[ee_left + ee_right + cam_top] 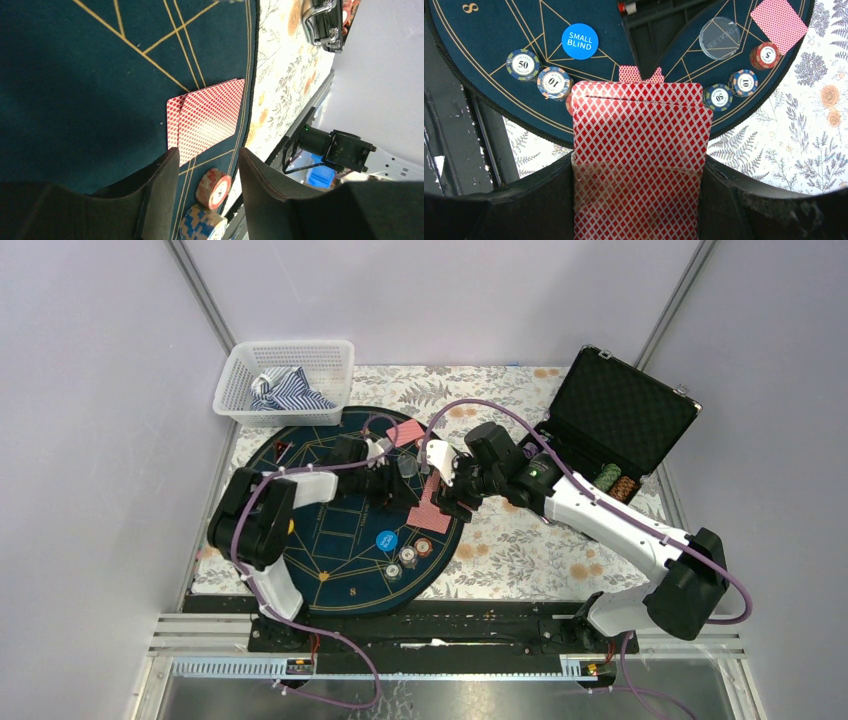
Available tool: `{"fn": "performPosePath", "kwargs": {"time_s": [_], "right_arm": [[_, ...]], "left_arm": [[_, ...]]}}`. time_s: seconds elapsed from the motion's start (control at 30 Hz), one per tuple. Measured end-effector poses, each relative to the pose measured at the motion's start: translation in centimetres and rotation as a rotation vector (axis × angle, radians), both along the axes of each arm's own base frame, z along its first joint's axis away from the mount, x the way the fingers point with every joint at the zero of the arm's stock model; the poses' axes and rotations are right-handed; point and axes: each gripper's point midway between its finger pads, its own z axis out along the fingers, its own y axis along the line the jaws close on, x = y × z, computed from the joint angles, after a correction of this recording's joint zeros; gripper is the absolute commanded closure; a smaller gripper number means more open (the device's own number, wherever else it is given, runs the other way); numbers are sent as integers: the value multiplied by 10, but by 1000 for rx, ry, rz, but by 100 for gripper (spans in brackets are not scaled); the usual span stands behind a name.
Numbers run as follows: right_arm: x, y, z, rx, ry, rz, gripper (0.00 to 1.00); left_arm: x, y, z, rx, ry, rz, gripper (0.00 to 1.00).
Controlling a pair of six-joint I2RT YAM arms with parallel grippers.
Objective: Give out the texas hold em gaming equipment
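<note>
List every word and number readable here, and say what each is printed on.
Right wrist view, sides as pictured.
"SMALL BLIND": blue disc.
"50": left 50 chip, right 50 chip.
"10": left 10 chip, right 10 chip.
"5": red chip.
Clear disc: faint lettering, unreadable.
Chip rim print: too small.
Red cards: pattern only, no text.
Gold mark on the mat: "8" or "S", cannot tell.

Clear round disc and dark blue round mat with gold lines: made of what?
Clear round disc: likely acrylic or similar hard plastic, glossy; the mat shows through it. Dark blue round mat: probably felt or woven cloth, matte, no glare.
</note>
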Motion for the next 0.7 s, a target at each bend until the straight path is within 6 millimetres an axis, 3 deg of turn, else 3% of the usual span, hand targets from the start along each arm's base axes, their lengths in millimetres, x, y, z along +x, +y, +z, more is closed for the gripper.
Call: {"fn": "performPosePath", "kwargs": {"time_s": [0.13, 0.23, 0.33, 0.53, 0.63, 0.7], "right_arm": [[-1, -1, -4, -7, 6, 0, 83], [-2, -2, -7, -12, 12, 0, 83], [-3, -2, -7, -11, 13, 2, 83], [-9, 2, -6, 11, 38, 35, 82], [-13, 5, -5, 21, 48, 52, 82], [-15, 6, -5, 28, 56, 62, 82]], "left_arm": [[13, 24, 26, 43, -75, 49, 44], [27, 44, 58, 23, -162, 87, 44], [28, 53, 93, -43, -234, 79, 40], [-21, 25, 171, -222, -393, -107, 33], [-49, 7, 191, -290, -415, -214, 33], [-60, -2, 193, -314, -396, -260, 33]]}}
